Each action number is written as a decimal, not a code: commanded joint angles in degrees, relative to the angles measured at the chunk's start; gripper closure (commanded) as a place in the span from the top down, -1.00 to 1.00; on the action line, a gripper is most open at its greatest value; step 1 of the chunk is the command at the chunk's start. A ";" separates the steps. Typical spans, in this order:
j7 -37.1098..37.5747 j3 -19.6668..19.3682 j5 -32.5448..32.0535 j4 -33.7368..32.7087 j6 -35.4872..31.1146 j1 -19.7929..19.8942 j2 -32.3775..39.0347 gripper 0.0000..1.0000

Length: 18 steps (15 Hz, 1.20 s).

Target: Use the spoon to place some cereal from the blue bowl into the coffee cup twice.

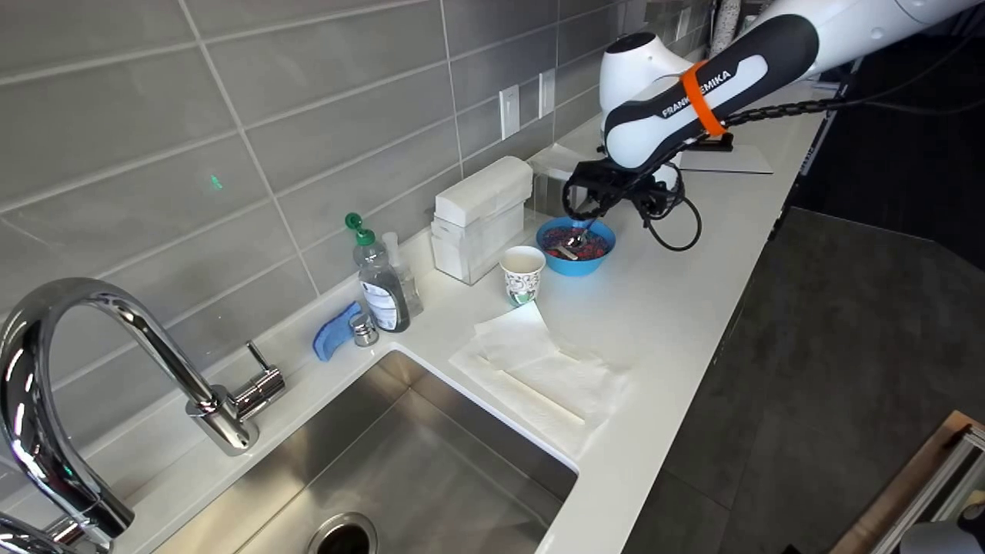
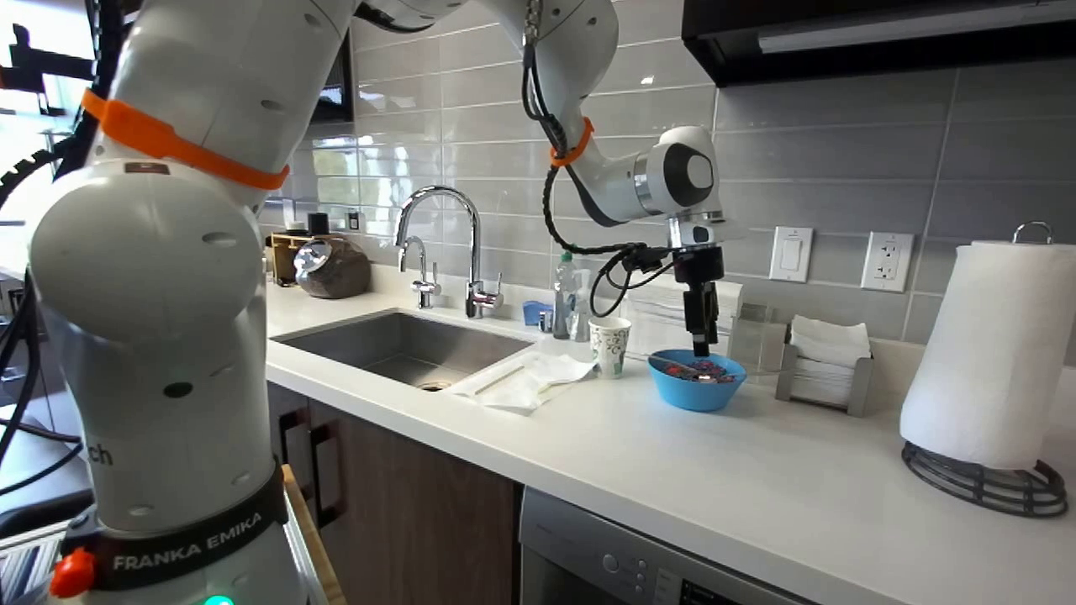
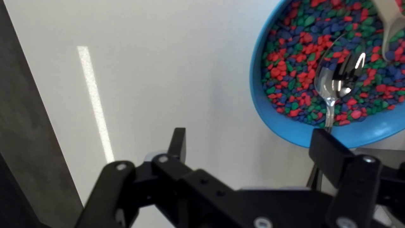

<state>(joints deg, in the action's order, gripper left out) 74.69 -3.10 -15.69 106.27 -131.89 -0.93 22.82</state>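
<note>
The blue bowl (image 1: 573,266) stands on the counter in both exterior views (image 2: 698,393) and at the upper right of the wrist view (image 3: 278,126). It holds the cereal (image 3: 300,60), small red, green and dark blue bits. A shiny spoon (image 3: 327,82) rests on the bits. Its handle crosses the rim and is partly hidden by my right finger. A pale utensil (image 3: 390,22) also lies in the bowl. The white coffee cup (image 1: 522,269) stands upright beside the bowl in both exterior views (image 2: 609,346). My gripper (image 3: 248,139) is open and empty, above the bowl's rim, one finger over the spoon's handle.
Paper sheets with a thin stick (image 1: 539,396) lie between the cup and the sink (image 1: 431,462). A white towel box (image 1: 481,223) and soap bottle (image 1: 381,288) stand along the wall. A napkin holder (image 2: 857,386) and paper-towel roll (image 2: 983,361) stand beyond the bowl.
</note>
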 commanded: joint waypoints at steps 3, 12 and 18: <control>-8.20 0.70 16.26 -3.71 -0.49 2.97 2.59 1.00; -22.40 0.87 36.39 -11.62 2.92 8.42 9.87 1.00; -24.09 0.56 37.72 -17.00 5.37 7.74 14.88 0.90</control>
<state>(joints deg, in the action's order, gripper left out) 51.78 -2.59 20.84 93.84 -129.53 6.90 34.35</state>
